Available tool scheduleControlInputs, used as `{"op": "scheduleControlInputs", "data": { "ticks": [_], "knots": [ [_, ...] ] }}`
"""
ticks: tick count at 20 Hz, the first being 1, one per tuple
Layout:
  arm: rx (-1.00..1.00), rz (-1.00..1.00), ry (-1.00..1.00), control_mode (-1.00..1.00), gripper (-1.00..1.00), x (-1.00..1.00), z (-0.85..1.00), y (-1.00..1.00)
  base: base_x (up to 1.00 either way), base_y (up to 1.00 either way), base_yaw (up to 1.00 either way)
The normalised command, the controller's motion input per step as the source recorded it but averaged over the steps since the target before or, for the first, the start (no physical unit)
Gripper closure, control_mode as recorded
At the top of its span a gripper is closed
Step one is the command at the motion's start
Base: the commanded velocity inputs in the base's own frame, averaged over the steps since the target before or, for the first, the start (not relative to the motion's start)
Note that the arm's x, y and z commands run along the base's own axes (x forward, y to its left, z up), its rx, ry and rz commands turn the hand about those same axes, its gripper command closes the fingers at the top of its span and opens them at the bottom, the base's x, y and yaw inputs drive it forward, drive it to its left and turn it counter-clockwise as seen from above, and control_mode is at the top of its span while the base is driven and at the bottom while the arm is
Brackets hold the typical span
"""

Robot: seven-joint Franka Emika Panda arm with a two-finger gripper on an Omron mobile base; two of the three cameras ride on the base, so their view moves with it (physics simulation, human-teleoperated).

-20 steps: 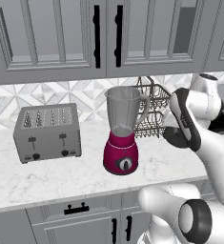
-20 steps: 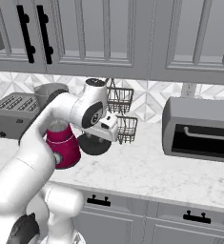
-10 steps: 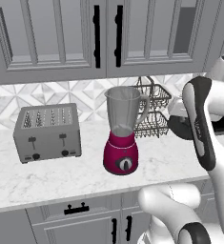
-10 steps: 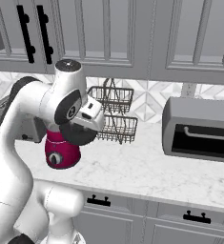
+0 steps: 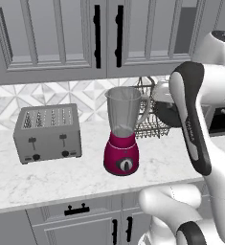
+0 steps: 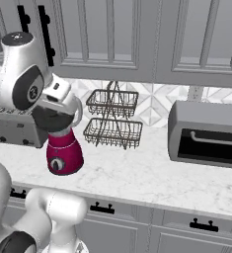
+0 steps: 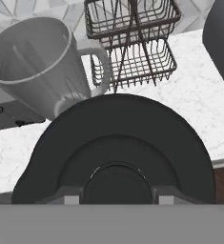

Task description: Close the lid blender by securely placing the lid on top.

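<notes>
The blender (image 5: 123, 135) stands on the counter (image 5: 61, 177) with its open jar mouth just off to one side of the jaws, slightly lower. The gripper (image 6: 56, 112) is clamped on the lid (image 7: 116, 152), carried flat beside the jar's handle and not yet over the mouth.

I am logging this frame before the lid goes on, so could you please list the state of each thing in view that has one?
blender: upright on the counter, jar mouth open, no lid on it.
lid: held off the counter beside the jar's handle, not yet over the mouth.
gripper: carrying the lid.
toaster: slots empty.
wire basket rack: both tiers empty.
upper cabinets: doors closed.
</notes>
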Motion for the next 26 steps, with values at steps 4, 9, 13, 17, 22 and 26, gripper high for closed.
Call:
{"op": "scheduleControlInputs", "data": {
  "ticks": [4,9,13,17,22,26],
  "knots": [
    [0.0,0.0,-0.05,-1.0,1.0,0.0,0.11,0.88,0.0,0.0,0.0],
    [0.0,0.0,-0.1,-1.0,1.0,0.11,0.05,0.73,0.0,0.0,0.0],
    [0.0,0.0,-0.08,-1.0,1.0,0.54,0.37,0.45,0.0,0.0,0.0],
    [0.0,0.0,0.01,-1.0,1.0,0.64,0.44,0.15,0.0,0.0,0.0],
    [0.0,0.0,0.08,-1.0,1.0,0.51,0.04,0.0,0.0,0.0,0.0],
    [0.0,0.0,0.05,-1.0,1.0,0.54,0.0,0.0,0.0,0.0,0.0]
  ]
}}
